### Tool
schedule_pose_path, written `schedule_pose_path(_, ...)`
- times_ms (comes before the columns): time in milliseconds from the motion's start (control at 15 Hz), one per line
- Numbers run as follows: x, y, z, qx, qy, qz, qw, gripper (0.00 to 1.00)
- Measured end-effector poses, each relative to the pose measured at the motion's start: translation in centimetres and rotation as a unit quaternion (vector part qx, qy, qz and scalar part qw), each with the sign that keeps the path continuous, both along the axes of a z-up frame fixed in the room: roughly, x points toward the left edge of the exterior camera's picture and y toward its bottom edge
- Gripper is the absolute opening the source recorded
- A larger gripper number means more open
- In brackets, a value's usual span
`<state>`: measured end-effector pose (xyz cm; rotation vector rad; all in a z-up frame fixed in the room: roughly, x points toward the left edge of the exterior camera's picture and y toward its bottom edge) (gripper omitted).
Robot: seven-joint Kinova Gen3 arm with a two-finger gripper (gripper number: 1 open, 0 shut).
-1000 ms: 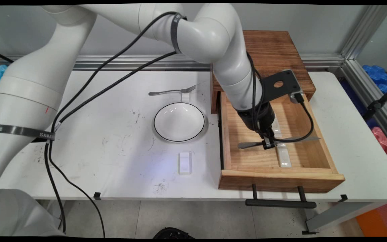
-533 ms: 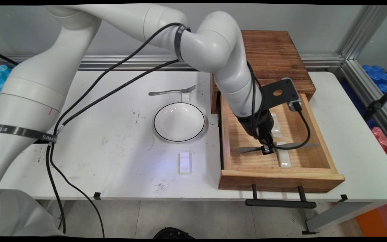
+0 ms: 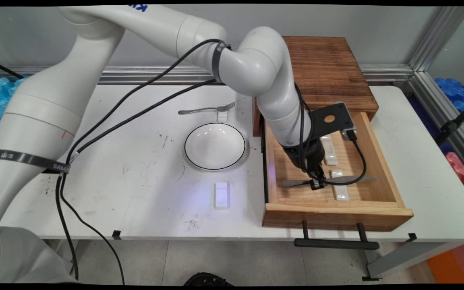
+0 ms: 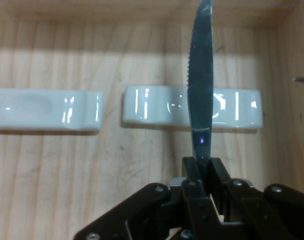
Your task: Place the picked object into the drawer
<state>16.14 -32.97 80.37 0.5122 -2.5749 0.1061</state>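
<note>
Steel knife [image 4: 201,90] in claw [image 4: 201,170], handle hidden below.

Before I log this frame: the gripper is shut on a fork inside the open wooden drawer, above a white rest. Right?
Not quite: the hand view shows the gripper shut on a knife, with a serrated blade, not a fork. It is inside the open wooden drawer, above a white rest.

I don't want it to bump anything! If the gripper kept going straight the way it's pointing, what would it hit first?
Probably the white rest just beneath the knife that the gripper holds, then the drawer floor; depth is unclear.
</note>
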Motion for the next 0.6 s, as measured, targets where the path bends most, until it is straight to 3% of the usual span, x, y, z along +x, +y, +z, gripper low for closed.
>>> schedule_pose_path(600, -0.5, -0.6, -1.4, 0.003, 0.000, 0.007, 1.0000, 0.00)
